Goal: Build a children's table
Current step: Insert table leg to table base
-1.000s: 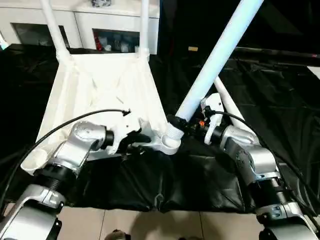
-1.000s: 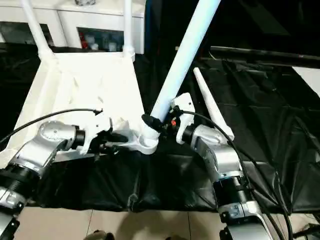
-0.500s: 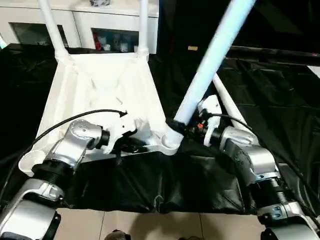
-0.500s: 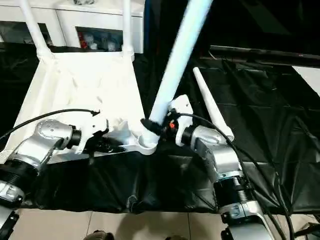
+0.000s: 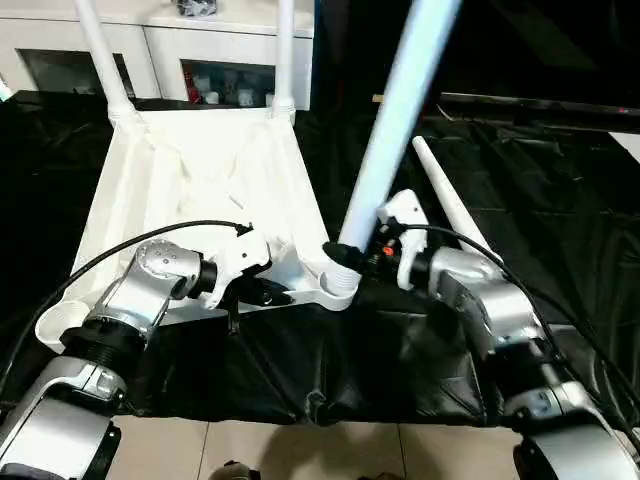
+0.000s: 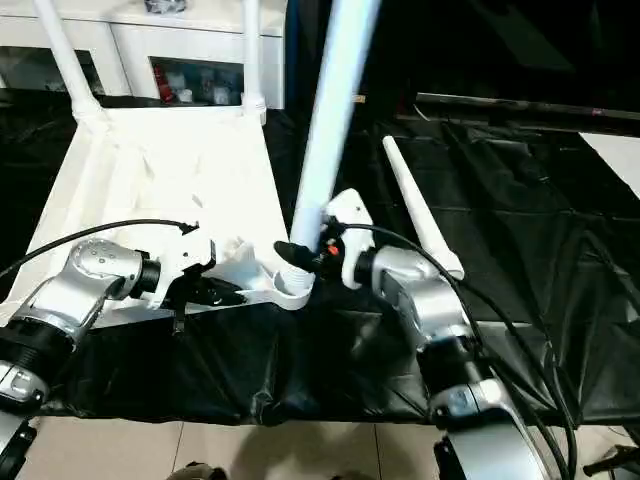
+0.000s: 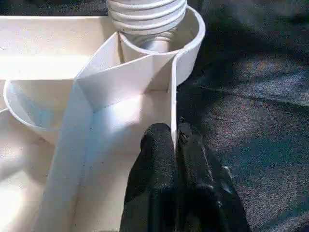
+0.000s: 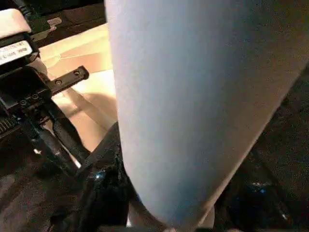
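Children's table top (image 5: 200, 190) lies upside down on the black-draped table (image 5: 560, 210), ribbed underside up, two legs (image 5: 100, 55) already standing in the far corner sockets. Left gripper (image 7: 175, 140) is pinched closed on the thin rim wall of the top, one black finger (image 7: 157, 150) on each side, just beside the near corner socket (image 5: 338, 285). Right gripper (image 5: 350, 255) clamps the lower end of a third leg (image 5: 400, 110), fingers partly apart around the tube; leg is nearly upright, slightly tilted, its ribbed threaded end sitting in that near socket. Fourth leg (image 5: 452, 205) lies loose on the black cloth, to the right of the right gripper. White cabinet (image 5: 190, 50) behind.
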{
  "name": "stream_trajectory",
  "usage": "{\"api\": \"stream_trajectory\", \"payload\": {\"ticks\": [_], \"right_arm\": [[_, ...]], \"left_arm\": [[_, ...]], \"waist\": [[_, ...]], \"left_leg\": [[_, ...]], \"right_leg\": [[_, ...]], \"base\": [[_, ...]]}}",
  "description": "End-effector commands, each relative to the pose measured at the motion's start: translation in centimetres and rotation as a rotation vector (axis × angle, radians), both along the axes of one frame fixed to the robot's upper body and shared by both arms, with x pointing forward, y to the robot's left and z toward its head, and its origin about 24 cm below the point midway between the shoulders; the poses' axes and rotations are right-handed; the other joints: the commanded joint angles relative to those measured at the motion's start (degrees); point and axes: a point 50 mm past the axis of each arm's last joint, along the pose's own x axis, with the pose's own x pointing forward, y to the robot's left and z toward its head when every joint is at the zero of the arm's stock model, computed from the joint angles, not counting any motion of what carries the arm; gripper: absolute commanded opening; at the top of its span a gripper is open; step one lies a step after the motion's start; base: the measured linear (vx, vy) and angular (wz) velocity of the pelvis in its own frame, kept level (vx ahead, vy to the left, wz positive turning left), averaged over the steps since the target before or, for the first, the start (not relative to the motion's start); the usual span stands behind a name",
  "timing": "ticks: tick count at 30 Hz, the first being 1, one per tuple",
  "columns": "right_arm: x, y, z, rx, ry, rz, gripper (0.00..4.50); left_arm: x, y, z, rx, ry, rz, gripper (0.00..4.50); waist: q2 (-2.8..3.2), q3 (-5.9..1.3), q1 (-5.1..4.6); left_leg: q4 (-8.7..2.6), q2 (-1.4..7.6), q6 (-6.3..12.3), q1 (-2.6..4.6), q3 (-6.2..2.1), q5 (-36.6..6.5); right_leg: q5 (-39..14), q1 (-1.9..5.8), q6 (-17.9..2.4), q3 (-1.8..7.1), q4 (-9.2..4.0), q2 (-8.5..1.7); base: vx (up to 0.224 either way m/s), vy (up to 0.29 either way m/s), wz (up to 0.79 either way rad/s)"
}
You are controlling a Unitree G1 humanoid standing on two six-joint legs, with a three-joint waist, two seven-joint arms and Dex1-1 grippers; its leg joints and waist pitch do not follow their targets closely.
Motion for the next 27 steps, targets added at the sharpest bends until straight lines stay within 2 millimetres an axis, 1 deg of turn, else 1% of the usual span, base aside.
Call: {"api": "stream_trajectory", "payload": {"ticks": [1, 3, 5, 7, 10, 11, 13, 14, 15, 18, 19, 20, 27], "right_arm": [[-0.4, 0.3, -1.48, -0.047, 0.076, 0.033, 1.89], [-0.4, 0.39, -1.45, -0.049, 0.082, 0.046, 1.89], [-0.51, 0.44, -1.42, -0.061, 0.087, 0.069, 1.89], [-0.68, 0.39, -1.39, -0.069, 0.092, 0.097, 1.89], [-0.82, 0.27, -1.32, -0.069, 0.094, 0.114, 1.89], [-0.84, 0.24, -1.31, -0.068, 0.094, 0.116, 1.89], [-0.85, 0.22, -1.33, -0.068, 0.095, 0.117, 1.89], [-0.86, 0.19, -1.36, -0.069, 0.096, 0.118, 1.89], [-0.86, 0.19, -1.36, -0.069, 0.096, 0.118, 1.89], [-0.9, 0.14, -1.45, -0.073, 0.101, 0.124, 1.89], [-0.91, 0.13, -1.47, -0.075, 0.102, 0.125, 1.89], [-0.93, 0.08, -1.5, -0.077, 0.103, 0.126, 1.89], [-0.67, -0.46, -1.78, -0.091, 0.108, 0.104, 1.89]], "left_arm": [[-0.13, -1.03, 0.4, -0.023, -0.02, -0.063, 0.0], [-0.14, -1.08, 0.37, -0.025, -0.02, -0.062, 0.0], [-0.08, -1.07, 0.34, -0.025, -0.024, -0.055, 0.0], [0.0, -1.02, 0.37, -0.031, -0.026, -0.048, 0.0], [0.12, -1.01, 0.55, -0.054, -0.029, -0.039, 0.0], [0.14, -1.02, 0.6, -0.06, -0.032, -0.036, 0.0], [0.15, -1.05, 0.64, -0.071, -0.036, -0.033, 0.0], [0.08, -1.09, 0.63, -0.079, -0.033, -0.037, 0.0], [0.08, -1.09, 0.63, -0.079, -0.033, -0.037, 0.0], [-0.06, -1.16, 0.58, -0.109, -0.025, -0.031, 0.0], [-0.09, -1.18, 0.57, -0.116, -0.023, -0.03, 0.0], [-0.11, -1.19, 0.55, -0.122, -0.023, -0.026, 0.0], [-0.63, -1.03, 0.51, -0.165, -0.007, -0.033, 0.0]], "waist": [[0.67, -4.12, -0.07], [0.75, -4.12, -0.02], [0.67, -4.16, 0.02], [0.77, -4.11, 0.09], [0.72, -4.13, 0.12], [0.78, -4.1, 0.14], [0.66, -4.1, 0.15], [0.8, -4.11, 0.16], [0.74, -4.12, 0.12], [0.77, -4.13, 0.1], [0.74, -4.11, 0.06], [0.56, -4.12, 0.05], [0.67, -4.09, 0.04]], "left_leg": [[-4.52, 2.67, -3.54, 2.27, -1.47, -20.75], [-4.48, 2.65, -3.38, 2.23, -1.44, -20.54], [-4.43, 2.65, -3.21, 2.27, -1.39, -20.3], [-4.46, 2.7, -3.22, 2.36, -1.38, -20.56], [-4.51, 2.72, -3.27, 2.25, -1.43, -20.7], [-4.49, 2.7, -3.39, 2.34, -1.42, -20.88], [-4.47, 2.66, -3.44, 2.29, -1.43, -21.06], [-4.48, 2.68, -3.5, 2.26, -1.49, -20.96], [-4.48, 2.69, -3.54, 2.29, -1.48, -21.13], [-4.48, 2.7, -3.55, 2.3, -1.48, -21.12], [-4.49, 2.7, -3.52, 2.27, -1.47, -21.16], [-4.49, 2.71, -3.45, 2.24, -1.47, -21.08], [-4.5, 2.72, -3.39, 2.26, -1.49, -21.31]], "right_leg": [[-16.32, 1.82, -11.47, 2.57, -4.02, -3.25], [-15.9, 1.87, -11.69, 2.59, -3.97, -3.31], [-15.74, 1.9, -11.79, 2.61, -3.94, -3.3], [-15.98, 1.81, -11.73, 2.61, -4.02, -3.27], [-15.88, 1.89, -11.61, 2.59, -3.95, -3.28], [-16.18, 1.82, -11.62, 2.6, -4.0, -3.3], [-16.81, 1.85, -11.52, 2.62, -4.08, -3.36], [-17.04, 1.87, -11.43, 2.62, -4.07, -3.42], [-17.23, 1.83, -11.36, 2.62, -4.12, -3.38], [-16.87, 1.81, -11.5, 2.6, -4.09, -3.33], [-16.81, 1.82, -11.56, 2.6, -4.1, -3.33], [-16.81, 1.86, -11.58, 2.6, -4.11, -3.34], [-17.65, 1.8, -11.47, 2.61, -4.11, -3.38]], "base": [[0.0, 0.0, 0.0], [0.0, 0.0, 0.0], [0.0, 0.0, 0.0], [0.0, 0.0, 0.0], [0.0, 0.0, 0.0], [0.0, 0.0, 0.0], [0.0, 0.0, 0.0], [0.0, 0.0, 0.0], [0.0, 0.0, 0.0], [0.0, 0.0, 0.0], [0.0, 0.0, 0.0], [0.0, 0.0, 0.0], [0.0, 0.0, 0.0]]}}
